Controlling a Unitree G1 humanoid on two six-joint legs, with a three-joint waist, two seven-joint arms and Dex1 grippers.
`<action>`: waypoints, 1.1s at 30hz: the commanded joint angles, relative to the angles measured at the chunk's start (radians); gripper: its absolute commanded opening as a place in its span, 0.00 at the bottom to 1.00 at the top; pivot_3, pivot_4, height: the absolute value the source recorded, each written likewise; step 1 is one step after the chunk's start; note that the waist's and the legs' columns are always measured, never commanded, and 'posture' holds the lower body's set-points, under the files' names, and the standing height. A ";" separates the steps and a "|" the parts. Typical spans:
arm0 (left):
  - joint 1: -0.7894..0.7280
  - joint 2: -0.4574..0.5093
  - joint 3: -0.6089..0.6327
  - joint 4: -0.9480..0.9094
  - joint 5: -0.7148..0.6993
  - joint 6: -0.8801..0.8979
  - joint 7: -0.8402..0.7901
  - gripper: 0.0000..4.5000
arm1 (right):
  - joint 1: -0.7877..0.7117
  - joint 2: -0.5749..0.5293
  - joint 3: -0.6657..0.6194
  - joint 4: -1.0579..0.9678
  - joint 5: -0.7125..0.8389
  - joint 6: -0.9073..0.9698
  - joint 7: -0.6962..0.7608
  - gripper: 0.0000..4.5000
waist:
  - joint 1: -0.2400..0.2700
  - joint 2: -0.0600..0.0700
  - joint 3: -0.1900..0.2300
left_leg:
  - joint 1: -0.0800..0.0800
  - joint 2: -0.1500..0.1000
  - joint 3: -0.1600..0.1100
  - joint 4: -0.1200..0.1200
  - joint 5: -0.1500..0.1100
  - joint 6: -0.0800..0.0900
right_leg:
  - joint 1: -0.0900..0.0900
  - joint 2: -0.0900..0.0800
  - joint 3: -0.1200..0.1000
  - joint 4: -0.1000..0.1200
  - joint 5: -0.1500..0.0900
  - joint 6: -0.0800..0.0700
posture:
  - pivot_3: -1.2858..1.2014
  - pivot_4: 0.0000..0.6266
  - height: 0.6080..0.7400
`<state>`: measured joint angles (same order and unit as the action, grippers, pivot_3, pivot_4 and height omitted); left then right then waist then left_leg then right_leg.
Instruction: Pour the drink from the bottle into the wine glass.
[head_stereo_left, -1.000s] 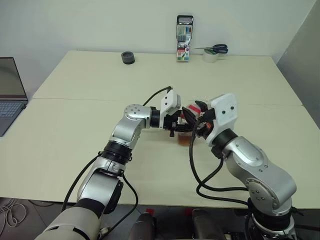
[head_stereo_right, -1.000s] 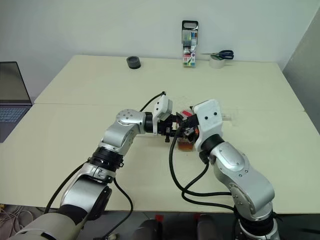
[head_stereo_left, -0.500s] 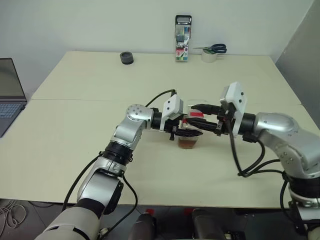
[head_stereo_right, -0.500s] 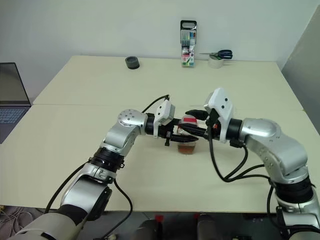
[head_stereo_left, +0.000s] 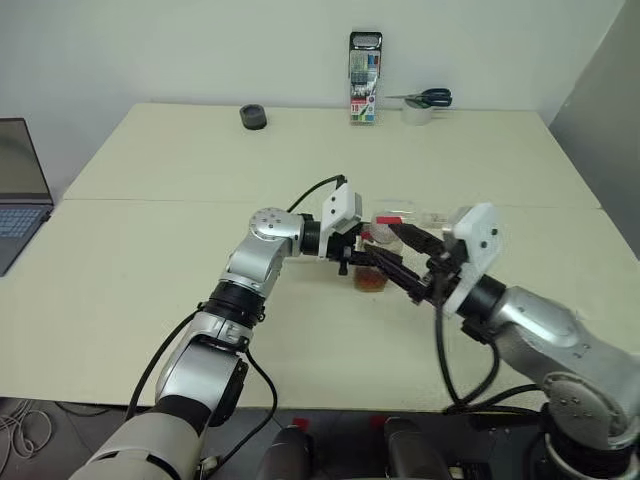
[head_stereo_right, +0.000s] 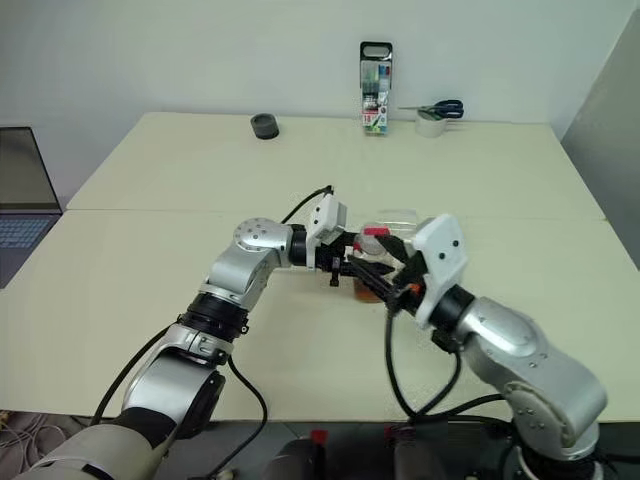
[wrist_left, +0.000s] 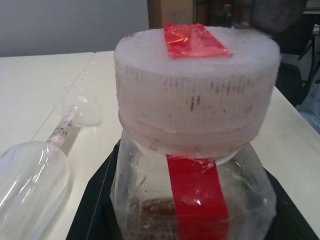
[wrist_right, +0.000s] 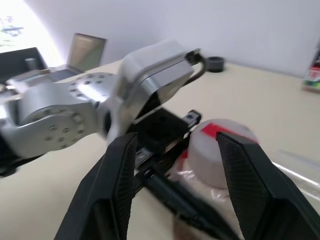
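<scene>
Here, one bottle (wrist_left: 192, 165); one wine glass (wrist_left: 35, 165); two pincers.

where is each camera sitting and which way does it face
Head views, left and right eye: look forward and down over the cream table; both silver arms show.
Left wrist view: looks along the left gripper at the small clear plastic bottle with a red label strip, and at the clear stemmed wine glass lying on its side.
Right wrist view: looks along the right gripper at the bottle's white cap and the left arm.
Shared: the bottle.
</scene>
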<state>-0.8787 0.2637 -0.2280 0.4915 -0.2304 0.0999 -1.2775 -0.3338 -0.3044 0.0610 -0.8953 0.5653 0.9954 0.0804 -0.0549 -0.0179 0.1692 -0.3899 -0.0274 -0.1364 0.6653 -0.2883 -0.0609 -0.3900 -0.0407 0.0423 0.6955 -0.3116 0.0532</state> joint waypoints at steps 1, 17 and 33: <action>-0.041 -0.005 0.023 -0.014 -0.010 -0.020 -0.004 0.40 | -0.023 0.050 0.069 0.020 -0.114 -0.049 -0.102 0.59 | -0.001 0.000 0.000 | 0.000 0.001 0.000 0.000 0.000 0.000 | 0.000 0.001 -0.001 0.001 0.000 0.000 | 0.52 0.24 1.00; -0.050 -0.012 0.023 -0.008 -0.008 -0.022 0.001 0.40 | -0.021 0.102 0.098 0.020 -0.242 -0.055 -0.131 0.95 | -0.002 0.000 0.000 | 0.001 0.001 0.000 -0.001 0.001 -0.002 | 0.000 0.001 0.000 0.001 0.000 0.000 | 0.52 0.24 1.00; -0.040 -0.009 0.023 -0.014 -0.008 -0.023 0.002 0.40 | -0.006 0.161 0.143 0.056 -0.338 -0.063 -0.143 0.81 | -0.002 0.000 0.000 | 0.001 0.001 0.000 -0.001 0.001 -0.002 | 0.000 0.002 0.000 0.001 0.000 0.000 | 0.52 0.24 1.00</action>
<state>-0.9052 0.2592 -0.2279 0.5077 -0.2265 0.0985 -1.2768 -0.3346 -0.1519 0.2000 -0.8199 0.2437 0.9477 -0.0606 -0.0571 -0.0176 0.1691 -0.3891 -0.0262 -0.1367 0.6640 -0.2873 -0.0628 -0.3903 -0.0392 0.0425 0.6963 -0.3116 0.0530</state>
